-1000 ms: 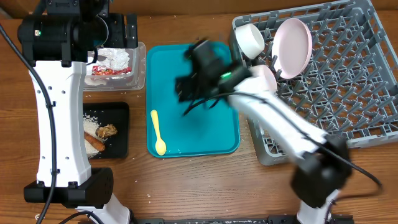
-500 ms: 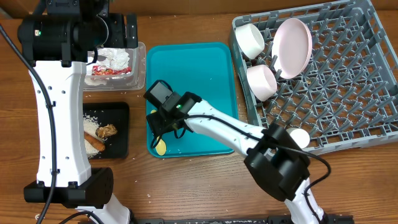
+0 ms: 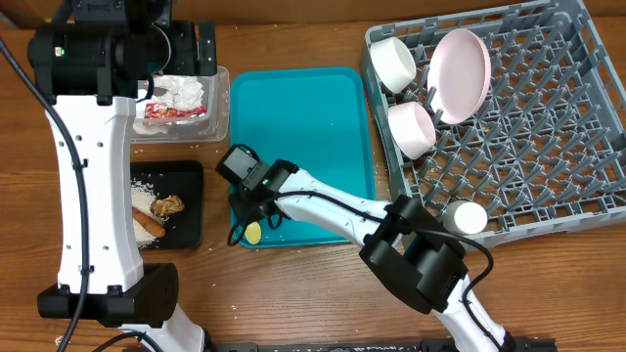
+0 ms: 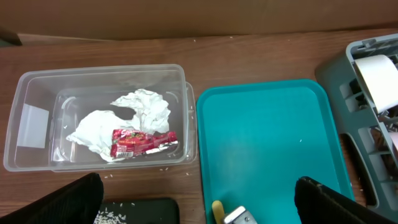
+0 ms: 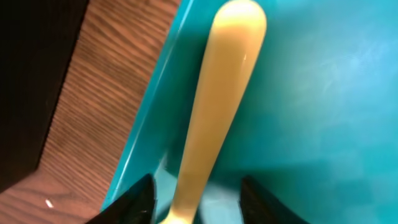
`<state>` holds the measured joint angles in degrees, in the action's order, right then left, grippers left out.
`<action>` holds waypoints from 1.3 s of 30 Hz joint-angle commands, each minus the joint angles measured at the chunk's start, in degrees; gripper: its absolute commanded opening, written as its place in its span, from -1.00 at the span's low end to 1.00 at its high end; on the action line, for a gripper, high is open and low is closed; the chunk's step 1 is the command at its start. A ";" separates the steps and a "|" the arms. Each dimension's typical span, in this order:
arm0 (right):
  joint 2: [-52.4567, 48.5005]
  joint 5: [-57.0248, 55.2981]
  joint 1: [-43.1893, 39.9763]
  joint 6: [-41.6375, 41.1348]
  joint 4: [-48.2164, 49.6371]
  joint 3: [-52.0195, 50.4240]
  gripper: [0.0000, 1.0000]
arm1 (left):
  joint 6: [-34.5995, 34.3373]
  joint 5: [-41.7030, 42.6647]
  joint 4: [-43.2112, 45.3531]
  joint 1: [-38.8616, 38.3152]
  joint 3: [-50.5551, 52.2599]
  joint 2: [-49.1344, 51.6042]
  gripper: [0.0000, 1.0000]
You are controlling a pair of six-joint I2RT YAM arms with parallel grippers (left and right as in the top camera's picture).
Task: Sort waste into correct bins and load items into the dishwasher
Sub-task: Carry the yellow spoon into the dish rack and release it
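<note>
The pale yellow spoon (image 3: 253, 232) lies at the front left of the teal tray (image 3: 323, 117). My right gripper (image 3: 248, 198) is low over its handle. In the right wrist view the gripper (image 5: 196, 204) is open, with one finger on each side of the spoon handle (image 5: 217, 106). My left gripper (image 4: 199, 205) is wide open and empty, high above the clear tub (image 4: 25, 155), which holds white napkins (image 4: 140, 112) and a red wrapper (image 4: 140, 142). The black tray (image 3: 188, 174) holds rice (image 3: 147, 189), a brown clump (image 3: 168, 205) and a sausage stick (image 3: 147, 226).
The grey dish rack (image 3: 528, 127) at the right holds a white bowl (image 3: 393, 61), a pink plate (image 3: 460, 70), a pale pink bowl (image 3: 411, 127) and a small white cup (image 3: 468, 217). Rice grains lie on the wood by the tub. The left arm column stands at the table's left.
My right arm has swung from the tray's far side to its front left corner and come down with its open fingers around the spoon handle. The left arm has not moved.
</note>
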<state>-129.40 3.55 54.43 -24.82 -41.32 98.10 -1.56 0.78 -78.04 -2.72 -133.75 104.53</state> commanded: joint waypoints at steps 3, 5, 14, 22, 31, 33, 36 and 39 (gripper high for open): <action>-2.10 -0.92 0.63 -5.09 -3.10 -0.26 -0.44 | -0.15 -0.35 0.11 0.02 0.00 0.13 0.99; -2.10 -2.69 0.48 -6.88 -3.98 -0.22 -0.58 | -0.15 -0.35 0.11 0.04 0.00 0.13 1.00; -2.10 -3.48 -2.05 -8.41 -3.98 0.17 -0.92 | -0.15 -0.35 0.11 0.04 0.00 0.13 1.00; 0.63 3.08 -7.69 -6.29 -6.16 3.41 -0.92 | -0.15 -0.35 0.11 0.04 0.00 0.13 1.00; 16.61 2.91 -14.29 -1.81 -11.54 5.49 -0.92 | -0.15 -0.35 0.11 0.02 0.00 0.13 1.00; 21.75 1.38 -16.85 -2.62 -13.49 6.40 -0.92 | -0.15 -0.35 0.11 0.04 0.00 0.13 1.00; 29.77 -3.72 -22.60 -5.86 -17.29 7.06 -0.92 | -0.15 -0.35 0.11 0.04 0.00 0.13 1.00; 35.54 -11.04 -30.05 -10.36 -21.99 7.06 -0.92 | -0.15 -0.35 0.11 0.04 0.00 0.13 1.00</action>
<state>-100.90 2.11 31.59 -30.04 -59.88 103.94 -1.56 0.78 -78.04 -2.72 -133.75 104.53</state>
